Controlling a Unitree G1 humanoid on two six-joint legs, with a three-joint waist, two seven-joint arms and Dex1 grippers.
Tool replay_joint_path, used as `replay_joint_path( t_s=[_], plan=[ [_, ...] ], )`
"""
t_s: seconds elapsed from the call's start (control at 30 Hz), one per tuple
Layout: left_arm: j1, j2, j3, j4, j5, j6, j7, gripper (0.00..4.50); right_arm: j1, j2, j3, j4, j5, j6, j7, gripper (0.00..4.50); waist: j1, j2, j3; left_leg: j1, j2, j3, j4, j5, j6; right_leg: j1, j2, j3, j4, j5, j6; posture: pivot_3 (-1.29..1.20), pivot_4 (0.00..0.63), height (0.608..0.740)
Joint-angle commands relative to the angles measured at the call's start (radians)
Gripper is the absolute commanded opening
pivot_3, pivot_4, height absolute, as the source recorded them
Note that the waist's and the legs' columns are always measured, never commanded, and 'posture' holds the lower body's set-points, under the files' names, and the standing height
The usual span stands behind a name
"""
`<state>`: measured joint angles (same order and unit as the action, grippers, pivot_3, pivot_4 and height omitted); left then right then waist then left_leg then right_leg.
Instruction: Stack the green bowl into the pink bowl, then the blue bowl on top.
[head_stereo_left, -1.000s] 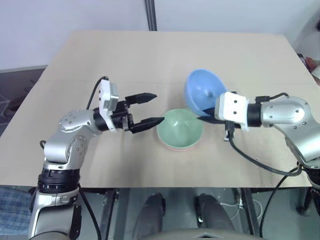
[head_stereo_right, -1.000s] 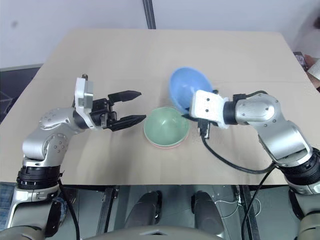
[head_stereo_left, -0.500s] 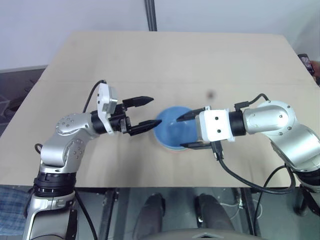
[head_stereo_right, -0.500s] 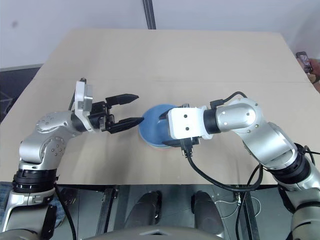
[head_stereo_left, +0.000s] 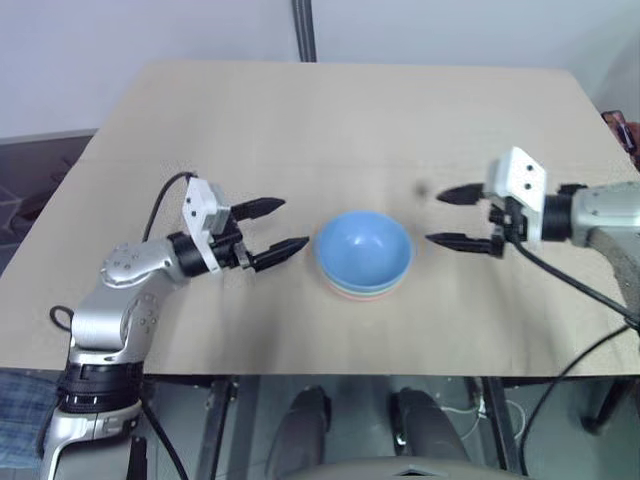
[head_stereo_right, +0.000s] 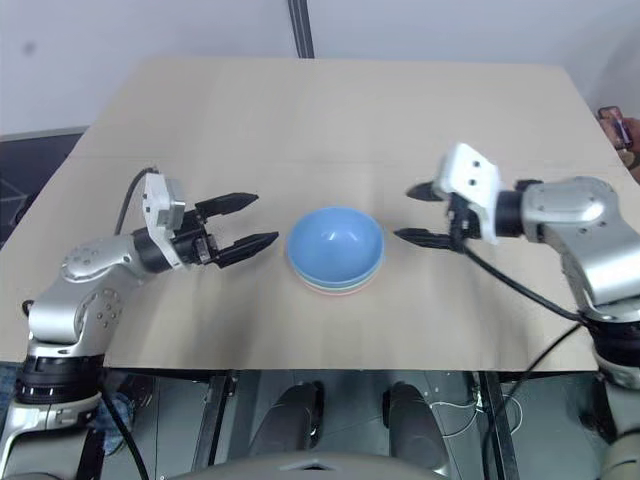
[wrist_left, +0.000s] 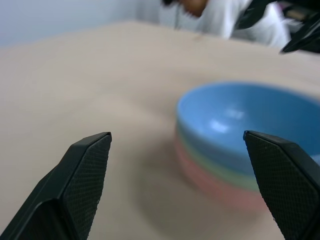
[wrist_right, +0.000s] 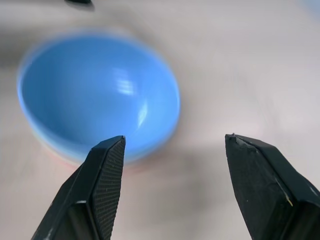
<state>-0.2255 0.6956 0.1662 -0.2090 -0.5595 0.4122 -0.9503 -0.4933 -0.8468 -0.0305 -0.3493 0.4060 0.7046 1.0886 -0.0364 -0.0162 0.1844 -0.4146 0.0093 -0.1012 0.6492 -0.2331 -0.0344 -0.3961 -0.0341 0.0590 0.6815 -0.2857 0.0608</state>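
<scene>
Stack complete: blue bowl (head_stereo_left: 364, 248) nested atop green (wrist_left: 210, 162) and pink (wrist_left: 212, 185); both jaws released, empty; a stray swing could topple it.

One blue bowl (head_stereo_left: 364, 249), one green bowl (wrist_left: 200, 159), one pink bowl (wrist_left: 210, 185)

No readable text, no labels, no brands, no numbers, no signs on anything
</scene>
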Motion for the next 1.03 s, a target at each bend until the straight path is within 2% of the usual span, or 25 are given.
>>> replay_joint_path(
  t_s=[0.03,0.17,0.4,0.6,1.03],
  plan=[
    [0.057,0.023,0.038,-0.084,0.035,0.011,0.067,4.50,0.053,-0.007,-0.109,0.058,0.050,-0.064,0.018,3.33,-0.004,0.000,0.000,0.001,0.000,0.001,0.000,0.000,0.000,0.000,0.000,0.001,0.001,0.000,0.000,0.00,0.150,0.740],
    [0.118,0.028,0.060,-0.106,0.081,0.001,0.125,4.50,0.142,-0.022,-0.149,0.184,0.025,-0.196,0.052,3.33,-0.002,0.000,0.000,0.003,0.000,0.001,0.000,0.000,0.000,0.001,0.000,0.001,0.003,0.000,0.000,0.00,0.150,0.740],
    [0.168,0.038,0.093,-0.128,0.080,-0.028,0.121,4.50,0.181,-0.044,-0.193,0.319,0.034,-0.326,0.103,3.33,-0.003,0.000,0.000,0.003,0.000,0.002,0.001,0.000,0.000,0.001,0.000,0.002,0.004,0.000,0.000,0.00,0.150,0.740],
    [0.183,0.041,0.098,-0.135,0.071,-0.027,0.116,4.50,0.199,-0.044,-0.207,0.330,0.048,-0.400,0.134,3.33,-0.003,0.000,0.000,0.003,0.000,0.002,0.001,0.000,0.000,0.001,0.000,0.002,0.004,0.000,0.000,0.00,0.150,0.740],
    [0.189,0.067,0.104,-0.148,0.031,-0.025,0.057,4.50,0.238,-0.048,-0.230,0.292,0.084,-0.421,0.146,3.33,-0.003,0.000,0.000,0.003,0.000,0.002,0.001,0.000,0.000,0.001,0.000,0.003,0.004,0.000,0.000,0.00,0.150,0.740]
  ],
)
